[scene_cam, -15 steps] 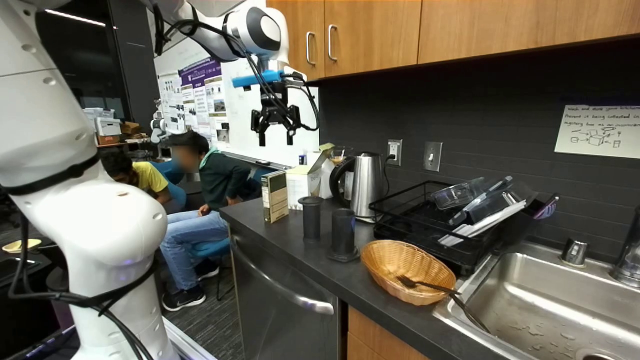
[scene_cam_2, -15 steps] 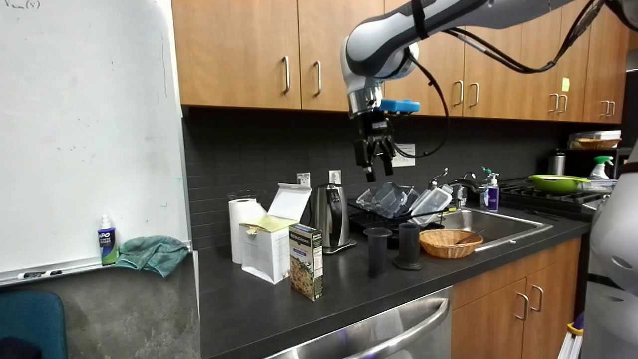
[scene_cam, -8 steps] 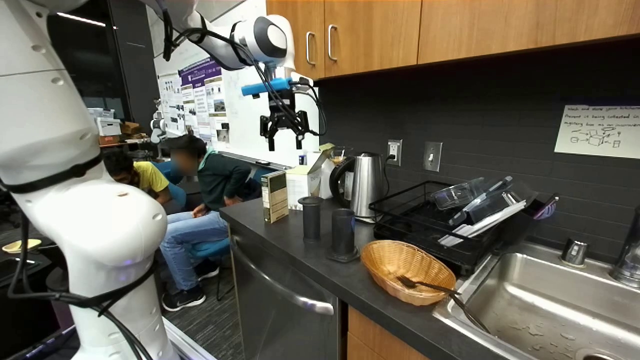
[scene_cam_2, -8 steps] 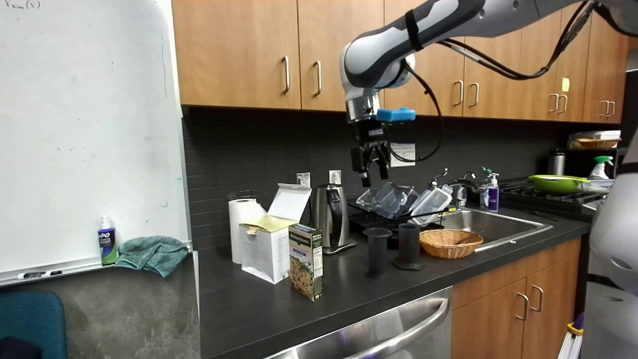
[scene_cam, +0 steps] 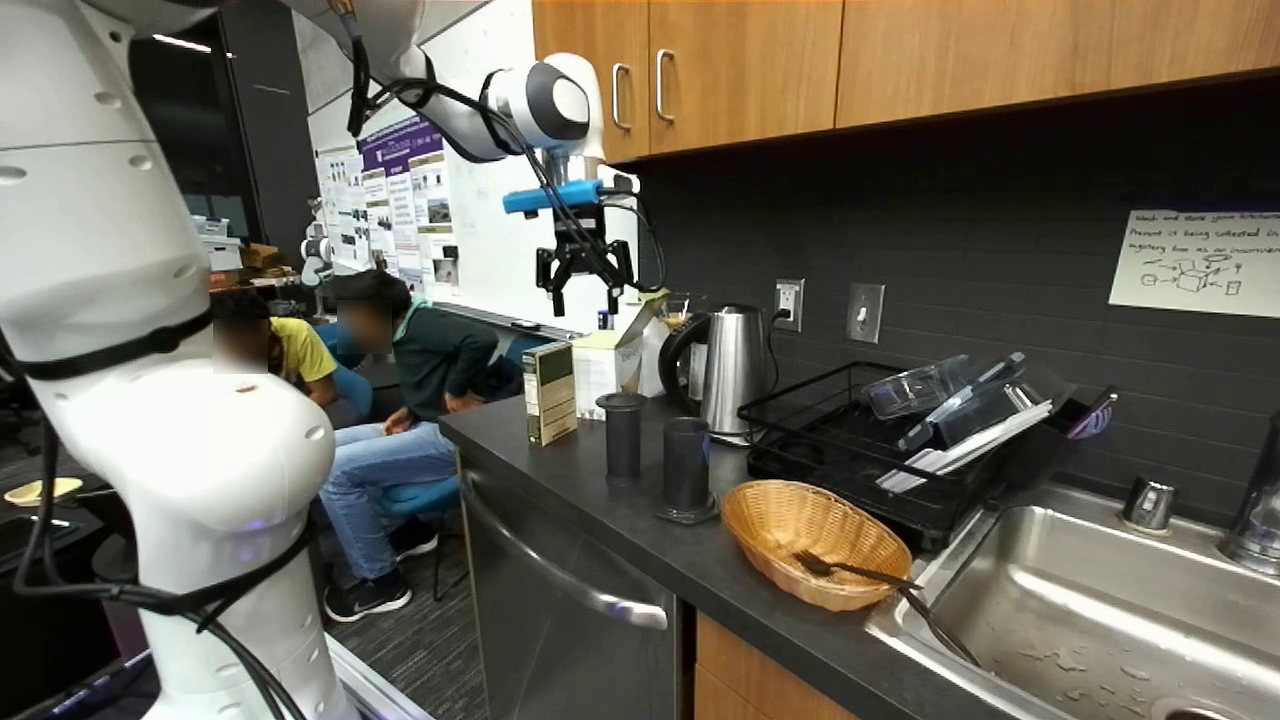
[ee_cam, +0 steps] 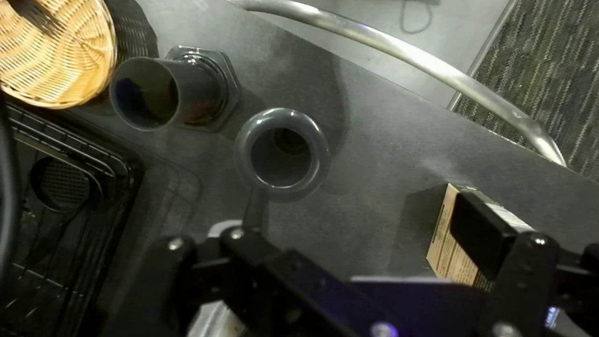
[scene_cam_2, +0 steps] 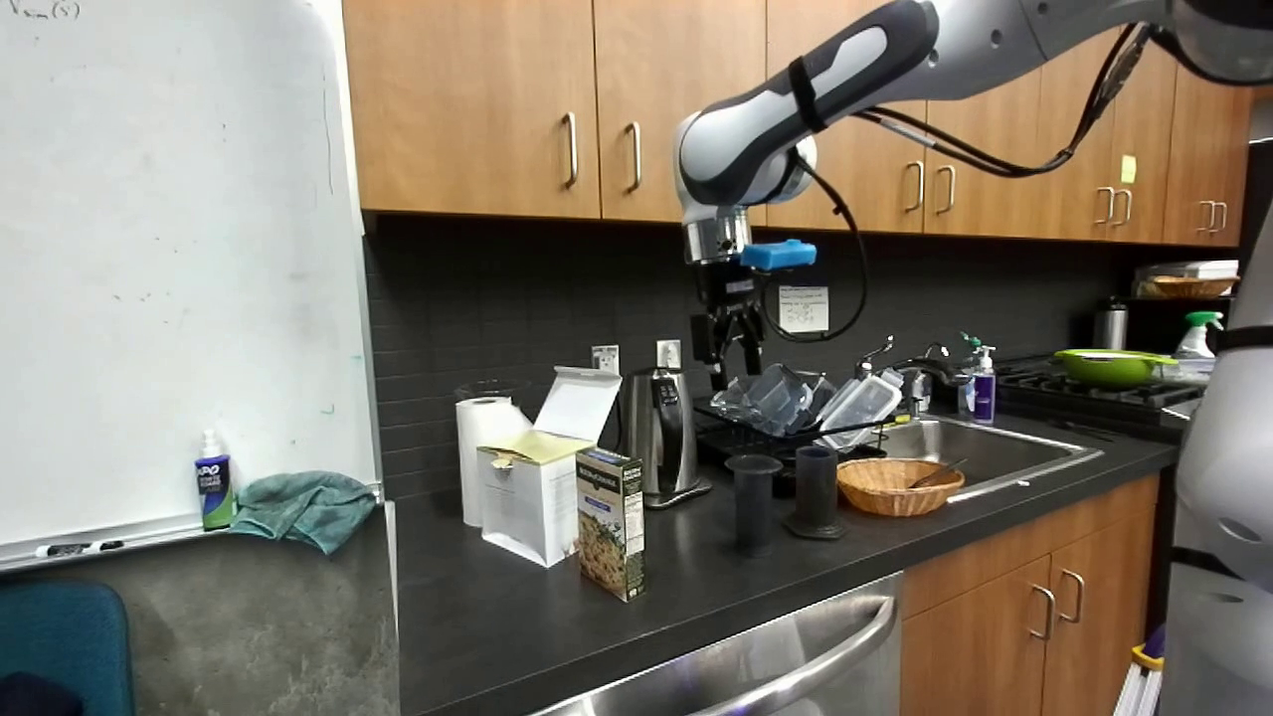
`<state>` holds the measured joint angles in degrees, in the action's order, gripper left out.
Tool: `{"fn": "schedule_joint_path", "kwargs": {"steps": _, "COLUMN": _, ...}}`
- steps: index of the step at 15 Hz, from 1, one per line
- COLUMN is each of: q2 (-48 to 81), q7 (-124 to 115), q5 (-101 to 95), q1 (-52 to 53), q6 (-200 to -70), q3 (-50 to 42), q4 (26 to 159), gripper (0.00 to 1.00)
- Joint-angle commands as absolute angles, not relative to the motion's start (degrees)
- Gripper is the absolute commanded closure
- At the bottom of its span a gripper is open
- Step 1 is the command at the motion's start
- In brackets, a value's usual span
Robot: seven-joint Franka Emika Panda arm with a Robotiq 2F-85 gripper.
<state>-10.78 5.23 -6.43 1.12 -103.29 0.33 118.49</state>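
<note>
2 black fingers of the robot's gripper (scene_cam: 586,304) hang wide apart, tips down and gripping nothing, above the dark grey matte countertop (scene_cam_2: 477,617). In both exterior views the gripper has just come lower, while the things beneath have stayed put; this brings the fingers nearer those things, though a clear gap remains. Nearest, as far as the angled views tell, is a smoky grey, round-rimmed plastic tube (scene_cam_2: 753,502), upright with its mouth open upward. Close beside it stands a grey tube on a hexagonal base (scene_cam_2: 817,487), itself next to a tan oval wicker basket (scene_cam_2: 895,500) with a dark fork (scene_cam: 860,572) in it. On the round-rimmed tube's other side stand a green-and-tan cardboard food box (scene_cam_2: 610,522) and an open white carton (scene_cam_2: 517,512), with a brushed-steel kettle (scene_cam_2: 661,438) behind.
</note>
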Motion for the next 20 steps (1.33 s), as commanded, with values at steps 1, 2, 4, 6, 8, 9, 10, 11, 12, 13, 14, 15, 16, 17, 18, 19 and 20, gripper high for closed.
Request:
{"fn": "schedule_joint_path", "kwargs": {"steps": 1, "q2": -9.43, "q7": 7.07, "q5": -6.17, "q1": 1.01, "q6": -105.47, "q3": 0.02, "q4": 119.19, "gripper": 0.00}}
{"fn": "schedule_joint_path", "kwargs": {"steps": 2, "q2": -8.99, "q7": 7.47, "q5": -6.22, "q1": 1.02, "q6": -105.73, "q3": 0.01, "q4": 119.32, "gripper": 0.00}}
{"fn": "schedule_joint_path", "kwargs": {"steps": 4, "q2": -8.28, "q7": 8.43, "q5": -5.76, "q1": 1.04, "q6": -106.51, "q3": -0.07, "q4": 119.57, "gripper": 0.00}}
{"fn": "schedule_joint_path", "kwargs": {"steps": 6, "q2": -7.70, "q7": 8.90, "q5": -5.80, "q1": 0.98, "q6": -107.15, "q3": -0.08, "q4": 119.66, "gripper": 0.00}}
{"fn": "schedule_joint_path", "kwargs": {"steps": 8, "q2": -7.49, "q7": 9.13, "q5": -5.75, "q1": 0.93, "q6": -107.68, "q3": -0.11, "q4": 120.20, "gripper": 0.00}}
{"fn": "schedule_joint_path", "kwargs": {"steps": 9, "q2": -7.37, "q7": 9.13, "q5": -5.79, "q1": 0.93, "q6": -107.88, "q3": -0.09, "q4": 120.47, "gripper": 0.00}}
{"fn": "schedule_joint_path", "kwargs": {"steps": 10, "q2": -7.20, "q7": 9.26, "q5": -5.74, "q1": 0.89, "q6": -108.14, "q3": -0.15, "q4": 120.73, "gripper": 0.00}}
{"fn": "schedule_joint_path", "kwargs": {"steps": 11, "q2": -7.01, "q7": 9.46, "q5": -5.62, "q1": 0.82, "q6": -108.33, "q3": -0.26, "q4": 121.02, "gripper": 0.00}}
{"fn": "schedule_joint_path", "kwargs": {"steps": 12, "q2": -6.79, "q7": 9.59, "q5": -5.54, "q1": 0.76, "q6": -108.58, "q3": -0.36, "q4": 121.21, "gripper": 0.00}}
{"fn": "schedule_joint_path", "kwargs": {"steps": 13, "q2": -6.57, "q7": 9.70, "q5": -5.56, "q1": 0.70, "q6": -108.93, "q3": -0.47, "q4": 121.49, "gripper": 0.00}}
{"fn": "schedule_joint_path", "kwargs": {"steps": 14, "q2": -6.25, "q7": 9.95, "q5": -5.41, "q1": 0.62, "q6": -109.15, "q3": -0.66, "q4": 121.67, "gripper": 0.00}}
{"fn": "schedule_joint_path", "kwargs": {"steps": 15, "q2": -6.02, "q7": 10.17, "q5": -5.39, "q1": 0.54, "q6": -109.35, "q3": -0.82, "q4": 121.89, "gripper": 0.00}}
{"fn": "schedule_joint_path", "kwargs": {"steps": 16, "q2": -5.68, "q7": 10.12, "q5": -5.52, "q1": 0.39, "q6": -109.59, "q3": -0.95, "q4": 122.02, "gripper": 0.00}}
{"fn": "schedule_joint_path", "kwargs": {"steps": 17, "q2": -5.36, "q7": 10.21, "q5": -5.49, "q1": 0.22, "q6": -109.62, "q3": -1.08, "q4": 122.05, "gripper": 0.00}}
{"fn": "schedule_joint_path", "kwargs": {"steps": 18, "q2": -4.98, "q7": 10.51, "q5": -5.33, "q1": 0.09, "q6": -109.83, "q3": -1.21, "q4": 122.08, "gripper": 0.00}}
{"fn": "schedule_joint_path", "kwargs": {"steps": 19, "q2": -4.70, "q7": 10.72, "q5": -5.17, "q1": 0.04, "q6": -109.95, "q3": -1.28, "q4": 122.11, "gripper": 0.00}}
{"fn": "schedule_joint_path", "kwargs": {"steps": 20, "q2": -4.38, "q7": 11.05, "q5": -5.15, "q1": -0.02, "q6": -110.14, "q3": -1.31, "q4": 122.11, "gripper": 0.00}}
